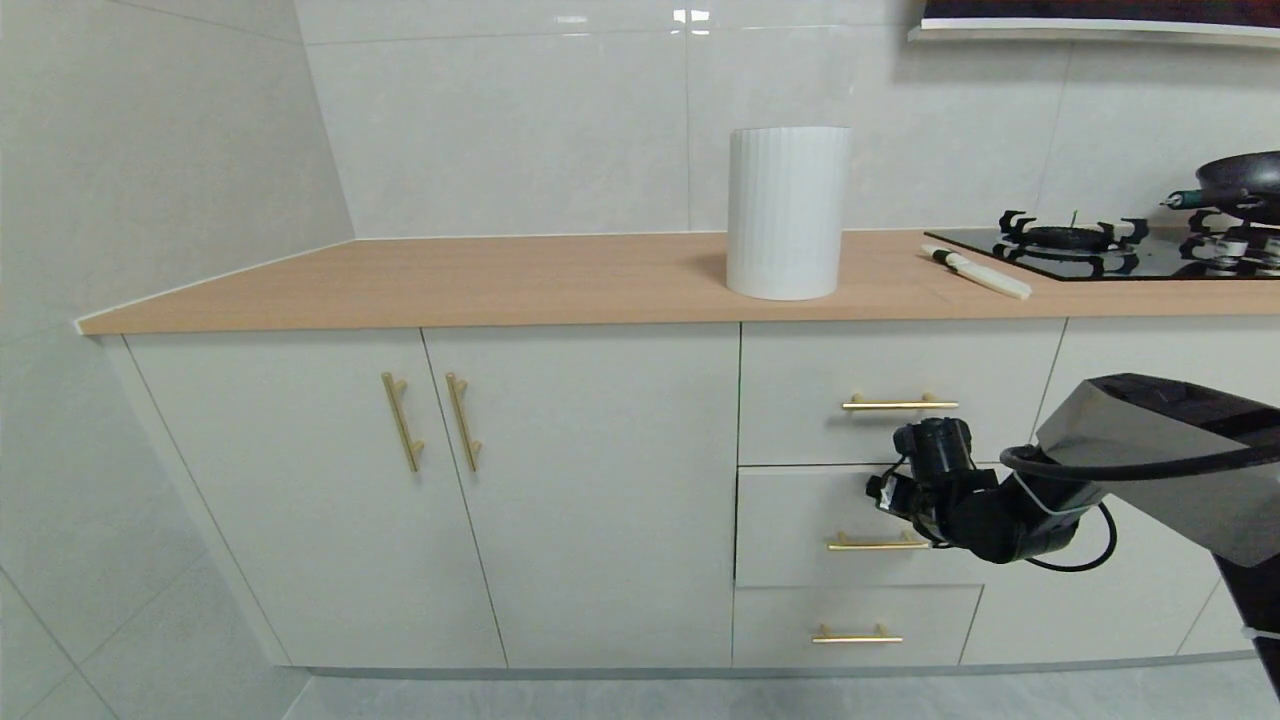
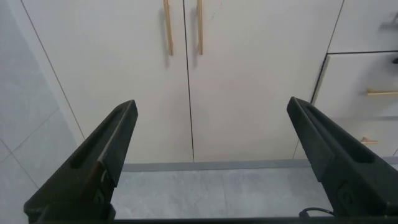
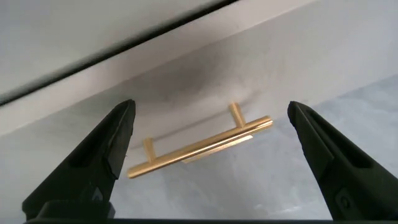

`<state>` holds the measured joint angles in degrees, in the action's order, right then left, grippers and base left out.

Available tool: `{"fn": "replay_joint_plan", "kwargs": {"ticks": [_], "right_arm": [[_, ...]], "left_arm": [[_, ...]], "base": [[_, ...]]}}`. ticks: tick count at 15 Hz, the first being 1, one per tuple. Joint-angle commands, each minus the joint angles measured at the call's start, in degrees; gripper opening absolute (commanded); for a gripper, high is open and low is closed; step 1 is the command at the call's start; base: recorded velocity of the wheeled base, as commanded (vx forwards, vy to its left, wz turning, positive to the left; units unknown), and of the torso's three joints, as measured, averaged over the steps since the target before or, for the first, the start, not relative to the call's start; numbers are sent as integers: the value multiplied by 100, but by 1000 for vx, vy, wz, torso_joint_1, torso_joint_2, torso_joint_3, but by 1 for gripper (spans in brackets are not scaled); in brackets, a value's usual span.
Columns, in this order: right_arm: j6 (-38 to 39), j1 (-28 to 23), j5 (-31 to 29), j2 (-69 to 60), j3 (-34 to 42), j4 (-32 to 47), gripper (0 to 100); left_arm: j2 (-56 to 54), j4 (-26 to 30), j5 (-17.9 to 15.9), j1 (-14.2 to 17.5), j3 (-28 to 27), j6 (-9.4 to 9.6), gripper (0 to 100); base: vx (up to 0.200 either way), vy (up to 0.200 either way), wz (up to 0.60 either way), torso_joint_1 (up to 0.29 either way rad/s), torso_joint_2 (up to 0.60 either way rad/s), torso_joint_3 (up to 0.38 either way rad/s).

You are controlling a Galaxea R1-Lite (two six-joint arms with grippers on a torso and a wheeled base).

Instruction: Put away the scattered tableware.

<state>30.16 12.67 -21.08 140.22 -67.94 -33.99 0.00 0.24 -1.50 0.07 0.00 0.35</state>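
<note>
Brass drawer handle [image 3: 200, 146] lies ahead of the right jaws, spread wide and empty; left jaws likewise; pan [image 1: 1245, 180] cut off at the head view's edge.

1. I can read no text, label, brand, number or sign from here.
2. The white ribbed canister [image 1: 788, 212] and the cabinet fronts [image 1: 590, 480] show me plain, unprinted surfaces.

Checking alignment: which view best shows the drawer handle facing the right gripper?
Right wrist view: drawer handle whole, close before the open right gripper. Head view: small, partly hidden. Left wrist view: cut at edge.
</note>
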Motion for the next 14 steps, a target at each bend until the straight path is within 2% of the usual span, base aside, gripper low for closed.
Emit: {"fn": "replay_joint_plan", "kwargs": {"ticks": [1,7,11,14], "right_arm": [[104,-54,-10,182,-246,-11,100],[227,-89,-54,208,-369,-3,100],[-98,52,-28,-1840,1529,-11,100],[-652,122,-46,-4187,2654,103,100]], "left_arm": [[0,2,1,1,0,0,100],[0,2,1,1,0,0,100],[0,2,1,1,0,0,100],[0,2,1,1,0,0,100]], "base": [[0,0,0,0,0,0],[0,0,0,0,0,0],[0,0,0,0,0,0],[0,0,0,0,0,0]]}}
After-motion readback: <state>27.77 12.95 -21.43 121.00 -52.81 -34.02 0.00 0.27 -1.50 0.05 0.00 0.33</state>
